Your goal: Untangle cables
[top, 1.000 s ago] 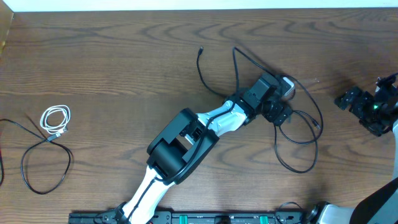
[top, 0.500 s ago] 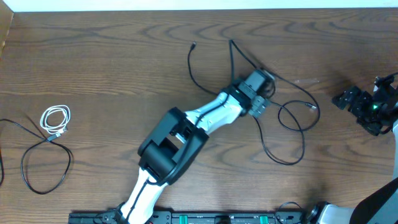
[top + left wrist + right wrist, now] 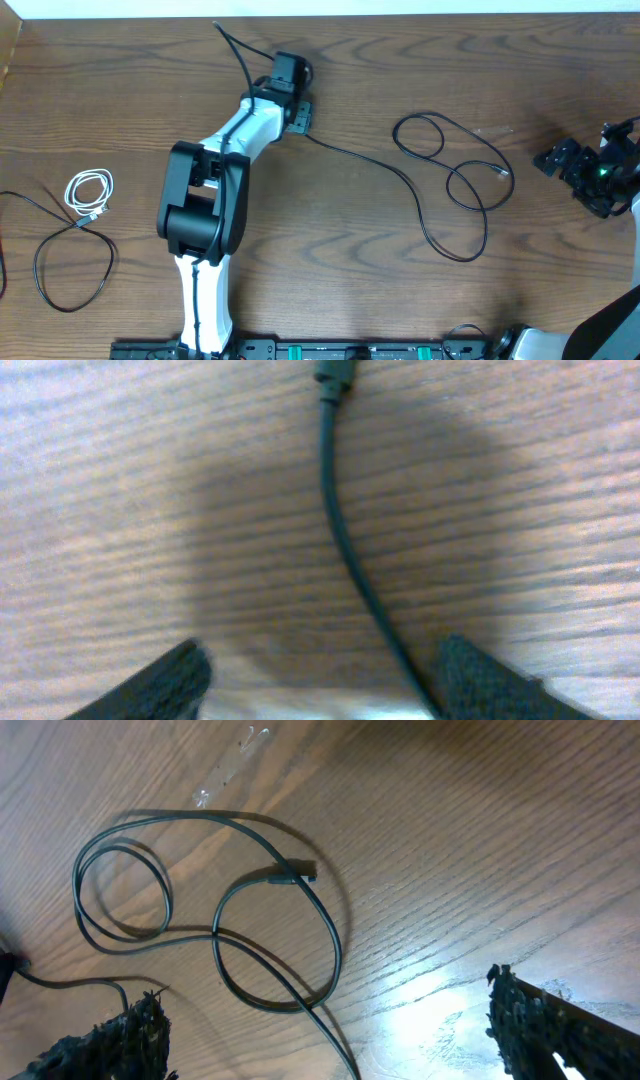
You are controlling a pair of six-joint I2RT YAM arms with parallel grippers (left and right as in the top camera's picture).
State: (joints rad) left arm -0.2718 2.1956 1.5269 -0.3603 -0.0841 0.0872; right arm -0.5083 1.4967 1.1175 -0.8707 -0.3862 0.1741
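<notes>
A long black cable (image 3: 350, 155) runs from a plug end hidden under my left gripper (image 3: 287, 72), across the table to loose overlapping loops (image 3: 450, 160) at the right. In the left wrist view the cable (image 3: 335, 510) passes between my fingers close against the right fingertip (image 3: 480, 680); the left gripper (image 3: 320, 685) shows a wide gap and is open. My right gripper (image 3: 565, 162) is open and empty beside the loops (image 3: 330, 930), whose plug (image 3: 300, 872) lies inside them. A coiled white cable (image 3: 90, 192) and a second black cable (image 3: 60, 250) lie at the left.
The table's far edge (image 3: 320, 17) lies just beyond the left gripper. A small clear scrap (image 3: 230, 765) lies next to the loops. The left arm (image 3: 200, 210) stretches up from the front edge between the two groups of cables.
My left gripper has swept from the middle right to the far left-centre, sliding along the black cable towards its end. The right arm has not moved.
</notes>
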